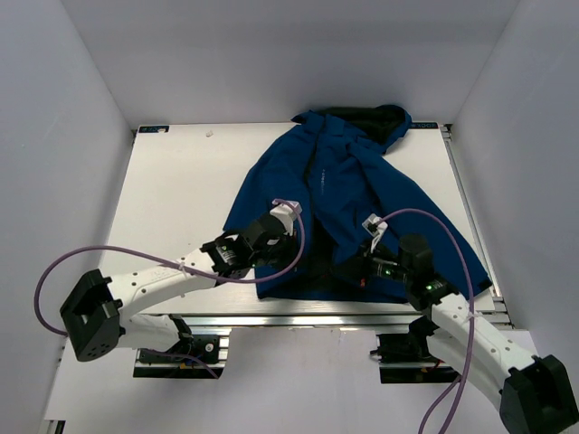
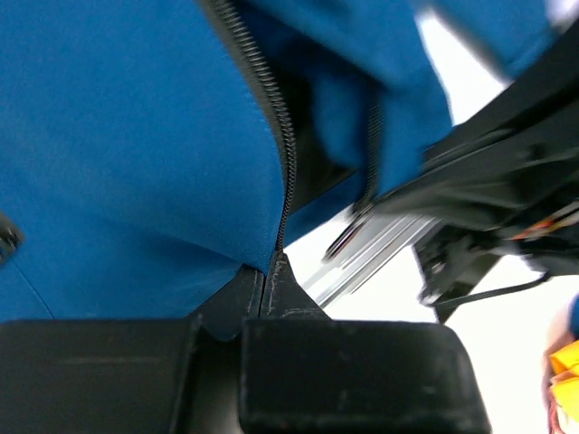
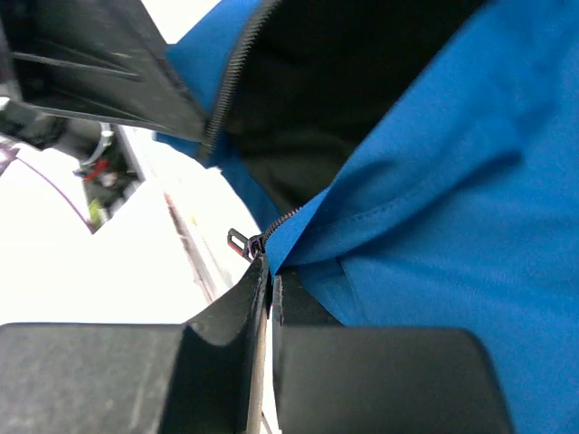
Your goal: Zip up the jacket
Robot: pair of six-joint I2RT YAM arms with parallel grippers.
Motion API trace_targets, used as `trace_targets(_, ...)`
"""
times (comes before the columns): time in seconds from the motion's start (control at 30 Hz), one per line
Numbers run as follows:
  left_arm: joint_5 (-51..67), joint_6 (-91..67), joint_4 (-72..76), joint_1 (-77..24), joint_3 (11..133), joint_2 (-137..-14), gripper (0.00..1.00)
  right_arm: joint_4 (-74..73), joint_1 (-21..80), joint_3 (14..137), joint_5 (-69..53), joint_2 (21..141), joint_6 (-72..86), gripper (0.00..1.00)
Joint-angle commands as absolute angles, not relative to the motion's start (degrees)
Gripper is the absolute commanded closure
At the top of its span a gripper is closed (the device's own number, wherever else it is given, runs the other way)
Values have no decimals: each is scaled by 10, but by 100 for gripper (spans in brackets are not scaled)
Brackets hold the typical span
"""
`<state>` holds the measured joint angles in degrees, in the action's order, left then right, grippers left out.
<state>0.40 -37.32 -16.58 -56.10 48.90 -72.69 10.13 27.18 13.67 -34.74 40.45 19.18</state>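
The royal-blue jacket (image 1: 348, 185) lies on the white table, hood at the far edge, hem towards me, its front open near the hem so the black lining shows. My left gripper (image 1: 291, 217) is shut on the left front edge at the bottom of the dark zipper teeth (image 2: 282, 145); the pinch shows in the left wrist view (image 2: 264, 271). My right gripper (image 1: 355, 264) is shut on the right front hem corner (image 3: 271, 264). The zipper slider with its metal pull (image 3: 242, 243) sits just beyond the fingertips. The two zipper halves are apart.
The aluminium table rail (image 1: 344, 319) runs along the near edge under the hem and also shows in the left wrist view (image 2: 380, 249). Purple cables (image 1: 109, 253) loop from both arms. White walls enclose the table on three sides.
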Motion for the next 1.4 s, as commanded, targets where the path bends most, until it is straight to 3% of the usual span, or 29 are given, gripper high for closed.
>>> trace_targets(0.0,33,-359,-9,-558,461,-679,100,213,277,174,-429,433,180,100)
trace_targets(0.47,116,-363,148,-555,401,-688,100,292,279,178,-449,462,225,100)
trace_targets(1.37,98,-367,120,-555,410,-692,100,145,279,214,-382,387,193,100)
